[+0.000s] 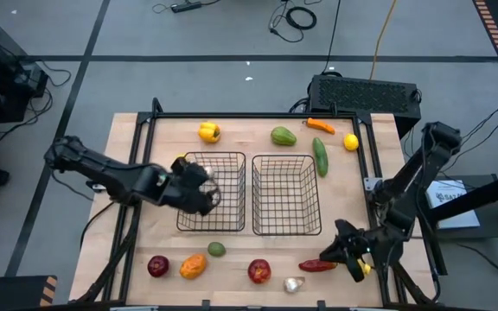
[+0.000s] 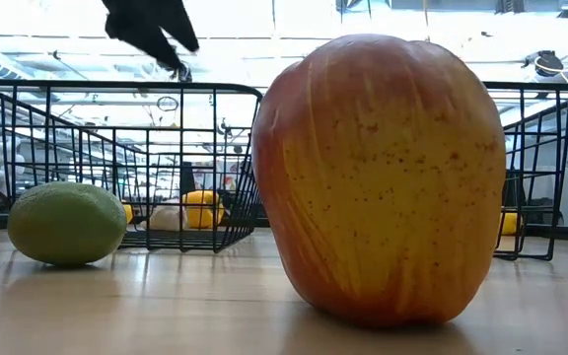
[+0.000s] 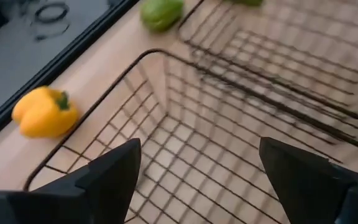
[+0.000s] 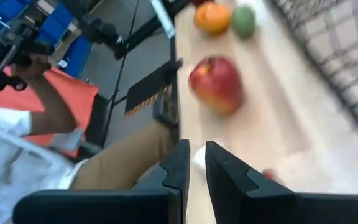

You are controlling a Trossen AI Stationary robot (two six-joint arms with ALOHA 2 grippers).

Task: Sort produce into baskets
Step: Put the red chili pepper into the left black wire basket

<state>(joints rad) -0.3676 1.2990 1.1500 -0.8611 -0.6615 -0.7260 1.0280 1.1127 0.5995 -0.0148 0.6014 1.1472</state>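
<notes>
High view: left gripper [image 1: 204, 184] hovers over the left basket [image 1: 212, 192]; right gripper [image 1: 353, 252] sits near the red pepper [image 1: 317, 265] at the desk's [image 1: 240, 250] front. Left wrist view: fingers spread wide, nothing between. Right wrist view: fingers nearly pressed together above the desk, apple [image 4: 215, 84] ahead.

Black boxy case behind the table, cables [image 1: 299, 15] on floor, seated person [image 4: 55, 143]

A large red-yellow apple [image 2: 381, 182] fills the foreground on the wooden table [image 2: 166, 306]. A green lime-like fruit [image 2: 67, 223] sits beside a black wire basket [image 2: 116, 163].
</notes>
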